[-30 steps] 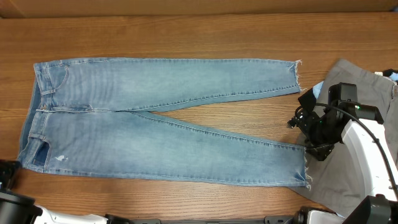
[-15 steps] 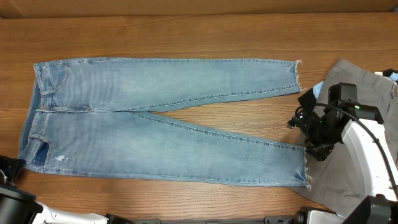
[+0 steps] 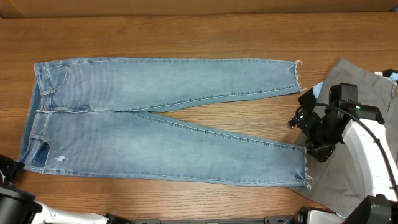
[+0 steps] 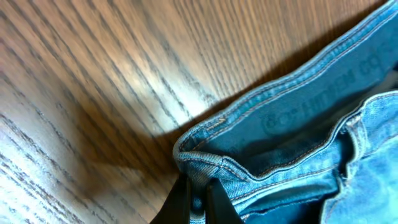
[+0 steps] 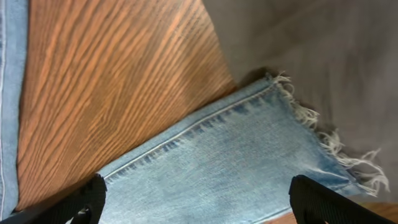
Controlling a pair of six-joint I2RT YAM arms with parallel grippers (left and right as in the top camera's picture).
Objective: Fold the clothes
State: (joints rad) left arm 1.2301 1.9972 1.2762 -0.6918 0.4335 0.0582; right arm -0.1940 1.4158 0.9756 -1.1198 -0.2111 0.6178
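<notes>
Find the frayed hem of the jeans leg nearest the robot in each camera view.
Overhead: lower right, where the frayed hem ends at the edge of the grey trousers.
Left wrist: not in it; only the jeans' waistband corner shows.
Right wrist: right of centre, running diagonally.
Shared landmark: the grey trousers, also upper right in the right wrist view.

Dark jaws pinch the waistband corner of the jeans (image 4: 292,134) on the wooden table (image 4: 93,81).
</notes>
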